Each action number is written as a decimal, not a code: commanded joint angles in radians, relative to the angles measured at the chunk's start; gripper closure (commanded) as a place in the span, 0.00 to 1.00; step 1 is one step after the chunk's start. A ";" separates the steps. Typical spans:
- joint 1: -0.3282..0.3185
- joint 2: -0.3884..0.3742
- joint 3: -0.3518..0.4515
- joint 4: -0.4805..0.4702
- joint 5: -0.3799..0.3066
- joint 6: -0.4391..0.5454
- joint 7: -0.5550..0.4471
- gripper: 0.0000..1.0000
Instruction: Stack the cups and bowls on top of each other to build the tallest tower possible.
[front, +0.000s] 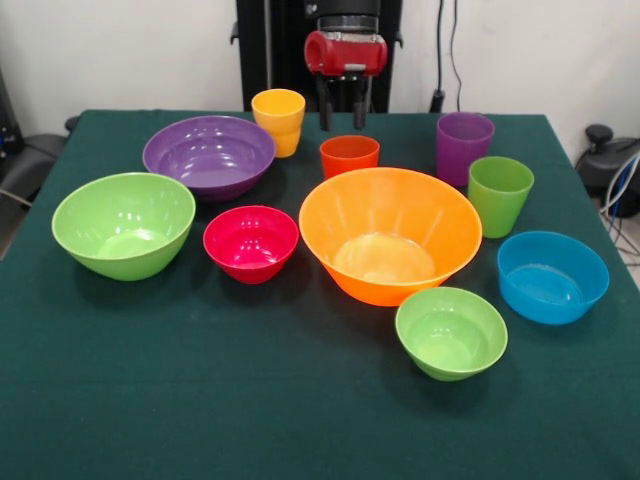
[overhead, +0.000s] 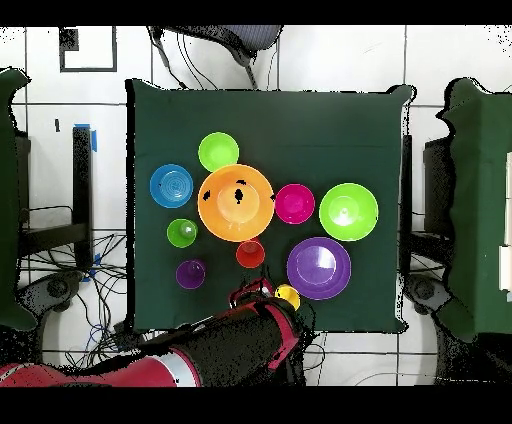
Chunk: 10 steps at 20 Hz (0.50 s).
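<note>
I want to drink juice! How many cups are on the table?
4. All stand toward the robot's side: yellow cup beside the purple bowl, orange cup behind the orange bowl, purple cup, green cup. None looks hidden.

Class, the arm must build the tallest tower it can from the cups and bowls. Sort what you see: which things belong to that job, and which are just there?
Belong:
orange bowl
purple bowl
big green bowl
magenta bowl
small green bowl
blue bowl
yellow cup
orange cup
purple cup
green cup
gripper

Just there:
green tablecloth
cables on the floor
</note>
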<state>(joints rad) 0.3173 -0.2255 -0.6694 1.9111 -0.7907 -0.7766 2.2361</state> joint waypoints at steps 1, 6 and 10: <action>-0.023 -0.049 0.066 -0.038 -0.239 0.101 0.053 0.00; -0.036 -0.049 0.080 -0.036 -0.240 0.100 0.053 0.00; -0.047 -0.070 0.107 -0.026 -0.257 0.087 0.075 0.00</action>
<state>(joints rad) 0.3015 -0.2776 -0.6761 1.9125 -0.9947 -0.7764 2.2361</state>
